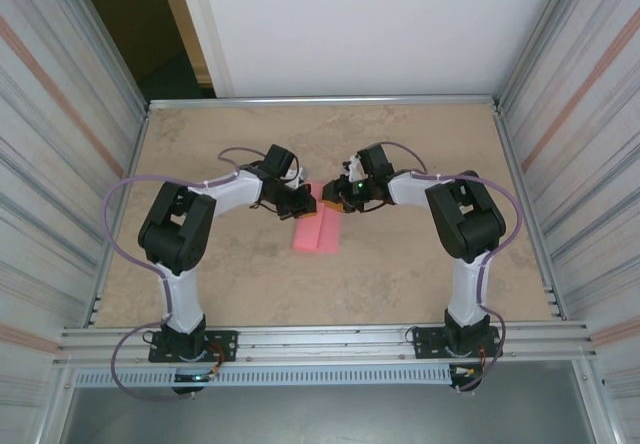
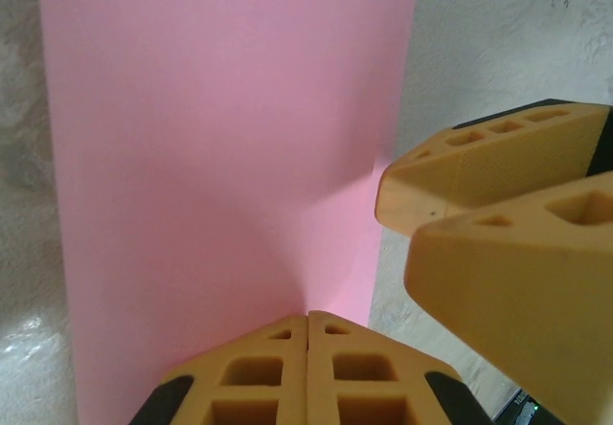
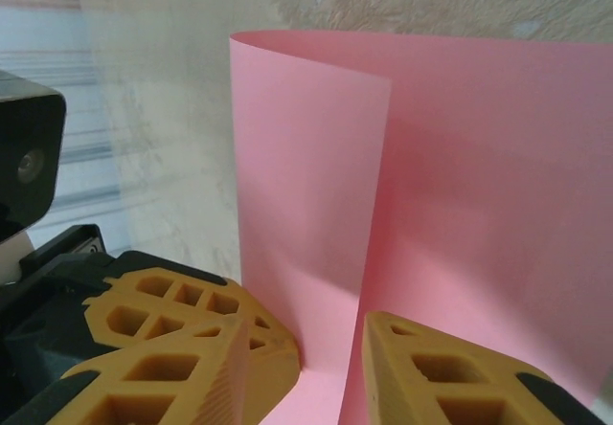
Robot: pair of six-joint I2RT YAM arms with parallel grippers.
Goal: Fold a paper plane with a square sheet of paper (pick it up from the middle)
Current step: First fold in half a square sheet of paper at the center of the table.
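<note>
The square sheet of paper is pink and lies mid-table, bent up into two side-by-side flaps. My left gripper is at its far end. In the left wrist view that gripper is shut on the sheet's edge, and the paper fans away from the tips. My right gripper faces it from the right. Its jaws stand apart around a curled, upright flap of the sheet. The right gripper's yellow fingers show beside the paper in the left wrist view.
The table is beige and marbled, with corrugated metal walls on both sides and a rail along the near edge. The left wrist's black camera housing sits close to the right gripper's left finger.
</note>
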